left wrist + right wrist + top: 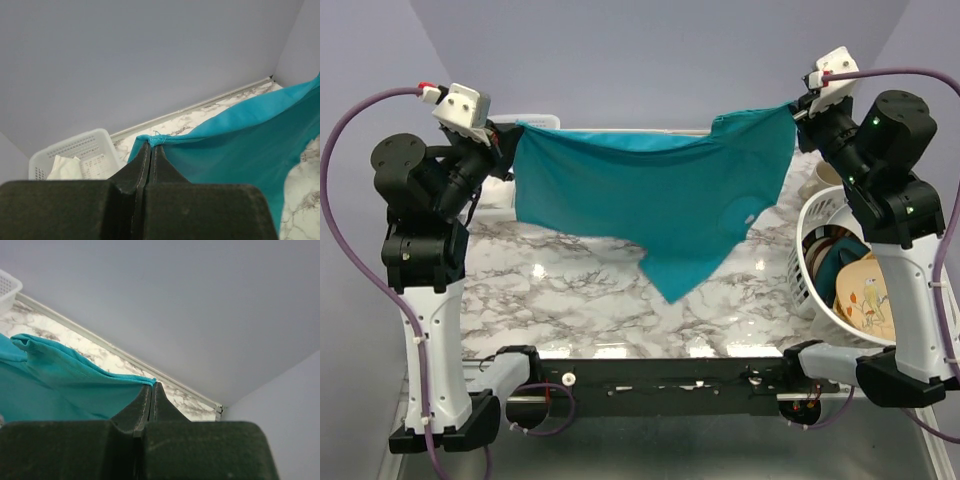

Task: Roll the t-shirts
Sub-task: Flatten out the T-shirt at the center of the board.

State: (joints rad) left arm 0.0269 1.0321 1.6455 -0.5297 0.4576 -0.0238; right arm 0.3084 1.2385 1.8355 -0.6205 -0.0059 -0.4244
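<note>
As left pincer and right pincer clamp it, the t-shirt hangs.

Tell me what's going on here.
The robot holds a teal t-shirt spread in the air over the table. The left gripper is shut on one corner, the right gripper on the other, and the cloth sags to a point below. It is not rolled yet. A basket sits at the right.
</note>
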